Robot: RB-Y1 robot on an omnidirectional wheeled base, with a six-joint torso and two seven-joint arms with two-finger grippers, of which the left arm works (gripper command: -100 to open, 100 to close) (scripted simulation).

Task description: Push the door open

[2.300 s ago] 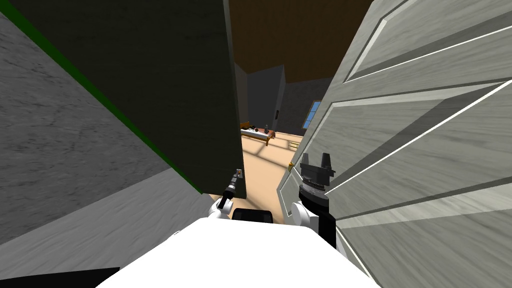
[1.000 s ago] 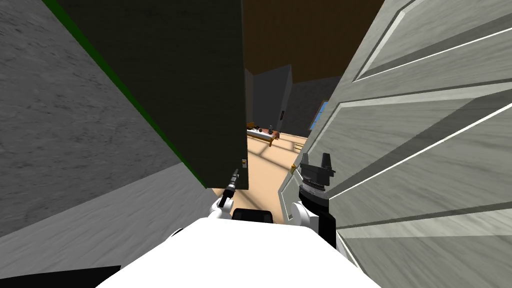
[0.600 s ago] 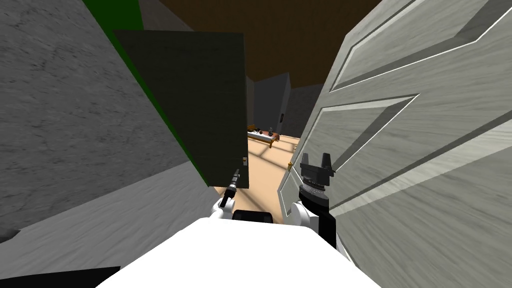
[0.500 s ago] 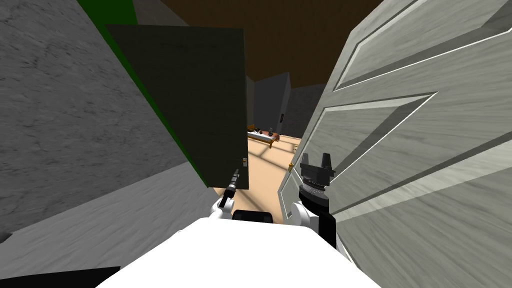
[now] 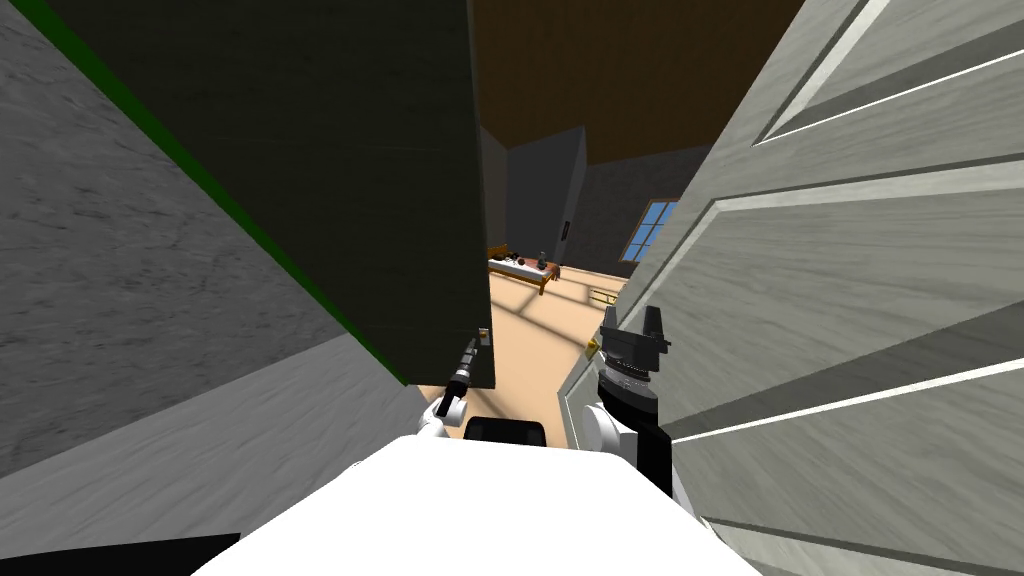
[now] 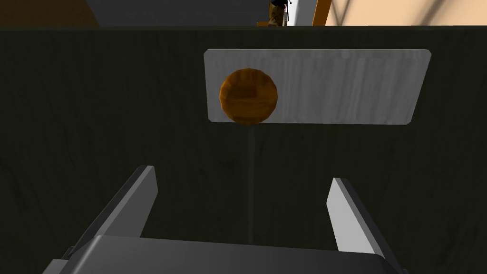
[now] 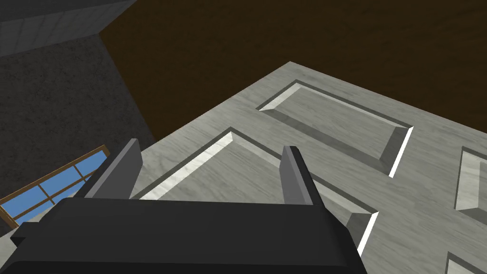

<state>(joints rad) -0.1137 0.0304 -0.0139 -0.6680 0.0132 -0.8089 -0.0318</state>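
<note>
A light grey panelled door (image 5: pixel 820 300) stands ajar on my right, with a small brass knob (image 5: pixel 592 346) near its free edge. My right gripper (image 5: pixel 630 322) is raised beside that edge, open and holding nothing; in its wrist view the fingers (image 7: pixel 293 173) point along the door's panels (image 7: pixel 333 138). On my left is a dark slab (image 5: pixel 360 200) with a green edge. My left gripper (image 5: pixel 470 352) sits low against it, open (image 6: pixel 242 190), facing a grey plate (image 6: pixel 317 86) with a round orange knob (image 6: pixel 248 96).
Between the slab and the door a gap opens onto a tan floor (image 5: pixel 530 320). A bed with small things on it stands far back. A blue window (image 5: pixel 648 228) shows in the dark far wall. A grey wall (image 5: pixel 120 300) runs close on my left.
The door and the slab have shifted in the head view, so my head or base moved. The window now shows past the door's edge. Both grippers keep their places before my chest.
</note>
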